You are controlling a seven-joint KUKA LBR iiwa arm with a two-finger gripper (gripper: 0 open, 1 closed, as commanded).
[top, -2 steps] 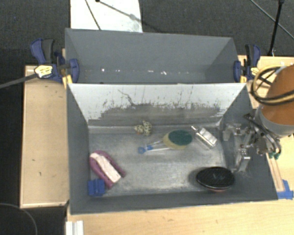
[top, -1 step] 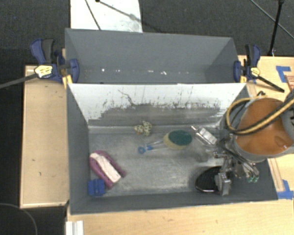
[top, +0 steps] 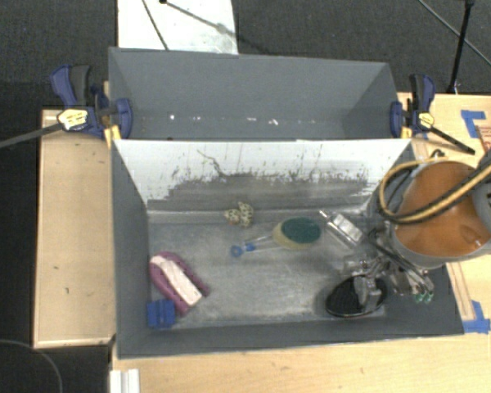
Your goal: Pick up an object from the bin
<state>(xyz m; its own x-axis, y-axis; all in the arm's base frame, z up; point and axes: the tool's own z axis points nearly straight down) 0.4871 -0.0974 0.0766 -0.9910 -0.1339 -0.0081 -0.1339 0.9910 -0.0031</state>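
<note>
Camera view: gripper low over a black oval thing near the bin's front right corner
Its long axis runs roughly along the front wall, its bulk just left of the gripper; the gripper's opening cannot be told
</note>
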